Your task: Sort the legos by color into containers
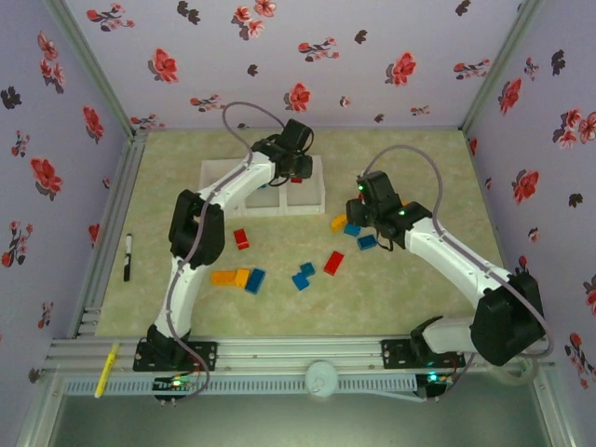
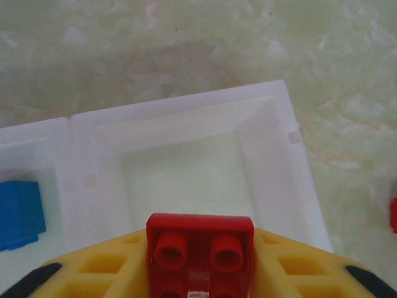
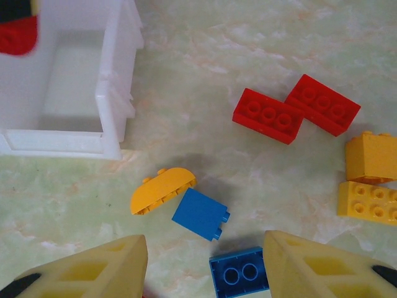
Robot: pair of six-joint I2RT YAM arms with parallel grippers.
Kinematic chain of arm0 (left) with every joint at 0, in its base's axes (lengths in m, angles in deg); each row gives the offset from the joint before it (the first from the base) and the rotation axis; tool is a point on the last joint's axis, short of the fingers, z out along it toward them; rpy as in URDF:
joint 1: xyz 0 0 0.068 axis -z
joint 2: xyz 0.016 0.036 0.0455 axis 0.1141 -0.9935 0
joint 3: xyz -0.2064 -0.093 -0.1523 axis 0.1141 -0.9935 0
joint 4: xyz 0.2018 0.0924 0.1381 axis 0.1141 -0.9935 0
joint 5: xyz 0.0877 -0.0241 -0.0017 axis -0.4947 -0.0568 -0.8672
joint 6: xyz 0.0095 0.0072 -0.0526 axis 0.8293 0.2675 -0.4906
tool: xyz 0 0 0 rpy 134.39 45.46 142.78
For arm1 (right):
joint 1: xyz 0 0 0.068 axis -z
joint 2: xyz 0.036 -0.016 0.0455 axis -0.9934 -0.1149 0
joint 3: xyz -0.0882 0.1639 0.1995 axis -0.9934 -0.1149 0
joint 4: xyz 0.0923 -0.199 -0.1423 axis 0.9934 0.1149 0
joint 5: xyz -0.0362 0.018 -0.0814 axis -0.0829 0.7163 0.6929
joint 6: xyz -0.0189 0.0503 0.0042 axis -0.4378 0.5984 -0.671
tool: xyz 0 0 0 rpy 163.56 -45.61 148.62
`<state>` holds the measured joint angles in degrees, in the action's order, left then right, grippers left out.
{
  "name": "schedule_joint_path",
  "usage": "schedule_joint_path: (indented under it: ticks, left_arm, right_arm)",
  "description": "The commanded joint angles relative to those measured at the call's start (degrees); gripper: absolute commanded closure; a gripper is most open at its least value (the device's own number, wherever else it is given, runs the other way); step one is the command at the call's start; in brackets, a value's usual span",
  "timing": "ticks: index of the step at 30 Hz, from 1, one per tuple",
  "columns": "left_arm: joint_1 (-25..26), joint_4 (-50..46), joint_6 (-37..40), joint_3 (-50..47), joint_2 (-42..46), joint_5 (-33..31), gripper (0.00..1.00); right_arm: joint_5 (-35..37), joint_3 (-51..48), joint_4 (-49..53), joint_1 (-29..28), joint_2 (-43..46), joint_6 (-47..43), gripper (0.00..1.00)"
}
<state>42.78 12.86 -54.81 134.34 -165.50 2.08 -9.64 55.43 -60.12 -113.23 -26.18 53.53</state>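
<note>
My left gripper [image 1: 296, 169] hangs over the right-hand compartment of the white tray [image 1: 216, 174] and is letting go of a red lego [image 2: 200, 247], studs toward the camera, above that compartment's bare floor [image 2: 186, 180]. A blue lego [image 2: 20, 214] lies in the middle compartment. My right gripper [image 3: 205, 273] stands open low over the table, to the right of the tray. Between its fingers lie a blue lego [image 3: 200, 213], a second blue one [image 3: 239, 272] and a rounded yellow one [image 3: 162, 189]. Two red legos [image 3: 268, 115] and two orange ones [image 3: 370, 158] lie beyond.
More loose legos sit mid-table: red [image 1: 241, 238], red [image 1: 333, 263], blue [image 1: 303, 275], and an orange-and-blue cluster [image 1: 240, 277]. A black marker [image 1: 128, 256] lies at the left edge and a yellow pen [image 1: 105, 370] on the front rail. Flowered walls enclose the table.
</note>
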Motion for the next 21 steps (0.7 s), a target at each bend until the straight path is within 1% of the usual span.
schedule_joint_path:
  ticks: [1,2,5,9,17,21]
  left_arm:
    - [0.08,0.21,0.72,3.03,0.26,1.34,0.48]
    - [0.07,0.16,1.02,2.99,0.78,1.56,0.46]
    - [0.22,-0.39,2.28,1.87,3.33,1.79,0.43]
    - [0.66,-0.17,4.3,-4.0,10.12,1.75,0.43]
    - [0.86,3.54,8.14,-26.53,31.98,0.69,0.43]
    - [0.77,3.44,9.13,-35.28,42.13,-0.84,0.43]
  right_arm:
    - [0.78,-0.57,0.39,0.72,1.37,1.01,0.48]
    - [0.72,-0.57,0.39,0.88,1.21,0.96,0.48]
    - [0.4,-0.5,0.24,1.26,0.82,0.92,0.47]
    - [0.04,0.01,0.3,1.59,0.39,0.76,0.48]
    - [-0.94,0.46,0.22,1.83,-1.87,0.82,0.48]
    - [-1.22,0.47,0.06,2.03,-3.16,1.09,0.48]
